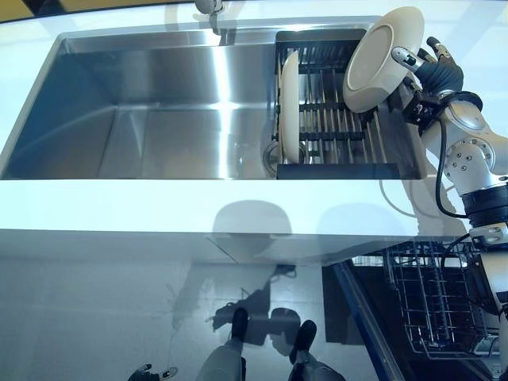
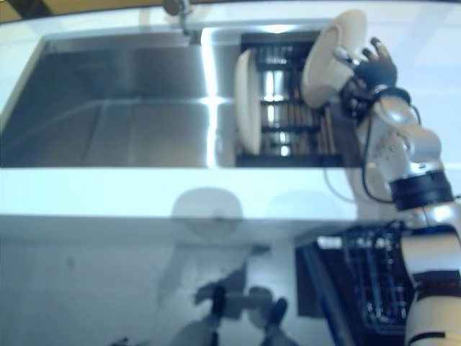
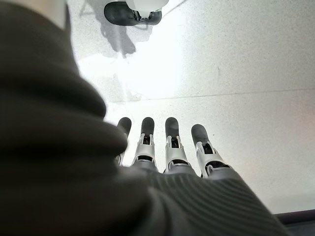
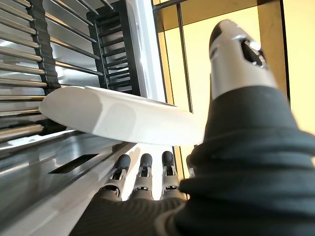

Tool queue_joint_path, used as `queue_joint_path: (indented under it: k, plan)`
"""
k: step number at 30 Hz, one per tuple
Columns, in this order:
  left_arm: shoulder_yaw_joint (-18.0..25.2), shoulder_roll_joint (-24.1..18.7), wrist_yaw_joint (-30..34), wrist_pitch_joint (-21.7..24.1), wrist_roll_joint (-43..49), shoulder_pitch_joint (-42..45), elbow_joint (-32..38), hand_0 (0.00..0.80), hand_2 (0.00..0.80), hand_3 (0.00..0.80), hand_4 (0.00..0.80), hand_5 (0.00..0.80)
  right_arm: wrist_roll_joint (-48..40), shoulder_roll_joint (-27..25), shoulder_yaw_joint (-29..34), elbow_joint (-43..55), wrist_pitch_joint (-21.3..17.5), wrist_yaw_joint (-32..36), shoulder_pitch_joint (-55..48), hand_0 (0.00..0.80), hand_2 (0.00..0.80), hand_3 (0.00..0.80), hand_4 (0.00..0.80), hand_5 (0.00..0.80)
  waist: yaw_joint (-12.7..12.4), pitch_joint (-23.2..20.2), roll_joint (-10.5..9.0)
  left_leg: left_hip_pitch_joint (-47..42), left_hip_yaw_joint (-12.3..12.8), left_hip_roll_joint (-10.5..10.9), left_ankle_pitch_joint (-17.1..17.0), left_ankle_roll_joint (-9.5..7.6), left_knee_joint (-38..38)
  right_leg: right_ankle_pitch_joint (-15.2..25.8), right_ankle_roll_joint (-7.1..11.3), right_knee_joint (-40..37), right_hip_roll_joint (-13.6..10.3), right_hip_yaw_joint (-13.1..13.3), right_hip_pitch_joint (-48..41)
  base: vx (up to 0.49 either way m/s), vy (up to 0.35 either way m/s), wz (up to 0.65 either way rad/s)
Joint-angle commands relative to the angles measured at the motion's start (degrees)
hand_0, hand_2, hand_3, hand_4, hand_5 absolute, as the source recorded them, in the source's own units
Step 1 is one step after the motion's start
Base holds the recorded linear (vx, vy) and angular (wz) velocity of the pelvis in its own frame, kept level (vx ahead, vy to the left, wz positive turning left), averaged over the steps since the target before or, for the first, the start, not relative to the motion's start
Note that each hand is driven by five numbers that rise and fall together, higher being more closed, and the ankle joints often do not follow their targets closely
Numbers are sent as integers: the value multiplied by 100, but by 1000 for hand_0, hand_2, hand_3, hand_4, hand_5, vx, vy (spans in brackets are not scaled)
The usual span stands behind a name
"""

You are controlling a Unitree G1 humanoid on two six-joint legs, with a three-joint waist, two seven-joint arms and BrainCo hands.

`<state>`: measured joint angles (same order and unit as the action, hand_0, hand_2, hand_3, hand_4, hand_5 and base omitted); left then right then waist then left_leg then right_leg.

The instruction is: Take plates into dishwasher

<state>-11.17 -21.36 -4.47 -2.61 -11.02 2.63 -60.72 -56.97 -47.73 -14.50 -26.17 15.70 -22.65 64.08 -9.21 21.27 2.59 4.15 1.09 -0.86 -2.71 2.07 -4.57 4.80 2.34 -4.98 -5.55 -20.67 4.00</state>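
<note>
White plate (image 1: 382, 58) at my right hand (image 1: 432, 77): the hand is at its rim, thumb on one side and fingers (image 4: 142, 173) straight and open behind the other, so the hand is not clamped on it. It is tilted, its underside toward my head, resting in the right side of the drying rack (image 1: 337, 119). No writing shows on its base or rim that I can read.

Just beyond my right hand, toward my left, a second plate (image 1: 290, 105) stands upright on edge in the black rack, against the rack's left side. The rack sits in the right end of the stainless sink (image 1: 151, 111), whose basin stretches well away to my left. A faucet base (image 1: 208, 8) shows at the sink's far edge.

Below my right arm, near the floor, the dishwasher basket (image 1: 432, 298) of dark wire stands pulled out, with no plate in it that I can see.

My left hand (image 3: 167, 147) shows in its own wrist view, fingers straight and spread apart, holding nothing, over pale floor (image 3: 246, 64).
</note>
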Motion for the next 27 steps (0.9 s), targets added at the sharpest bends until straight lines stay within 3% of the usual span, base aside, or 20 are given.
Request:
queue_joint_path:
  k: [1,4,8,12,13,14,20,27]
  plan:
    - [-431,-140,17,17,-218,269,1,0,0,0,0,0,-153,-54,-256,11,-154,24,665,0,0,0,0,0,-240,-9,-59,167,100,199,255,-185,-43,-470,155,74,-83,-310,-164,6,19,5]
    - [-414,-143,37,59,-234,312,-10,0,0,0,0,0,-163,-58,-248,-23,-161,43,646,0,0,0,0,0,-264,-22,-73,163,83,200,256,-185,-43,-469,154,62,-80,-332,-182,0,7,2]
    - [-406,-118,18,100,-295,343,-44,0,0,0,0,0,-102,-37,-269,-51,-146,19,663,348,348,348,348,348,-282,-43,-84,158,86,202,250,-177,-43,-449,160,6,-76,-365,-227,-2,3,1]
    - [-400,-111,6,139,-366,388,-36,0,0,0,0,0,43,-68,-315,-233,-50,30,715,480,480,480,480,480,-311,-53,-67,161,74,203,242,-170,-43,-442,171,-1,-81,-393,-237,-22,15,10]
    - [-394,-105,5,153,-355,403,-44,0,0,0,0,0,62,-78,-327,-259,-20,17,727,558,558,558,558,558,-322,-58,-64,165,69,203,240,-169,-43,-443,172,-1,-83,-409,-238,11,0,10]
    - [-379,-101,-1,158,-365,425,-53,0,0,0,0,0,130,-89,-347,-312,31,3,742,797,797,797,797,797,-337,-62,-64,127,46,194,277,-138,-43,-482,203,0,-77,-346,-273,8,-1,7]
    - [-348,-103,35,225,-375,493,-138,0,0,0,0,0,624,-227,-481,-820,-25,-109,945,800,800,800,800,800,-385,-82,-32,141,31,204,268,-122,-43,-499,204,-2,-77,-394,-284,1,0,1]
    - [-316,-117,-42,364,-219,623,-149,0,0,0,0,0,1449,-687,-676,-1260,302,-334,1141,800,800,800,800,800,-423,-155,-92,90,34,189,299,-94,-43,-527,232,-2,-68,-429,-345,-3,-6,1]
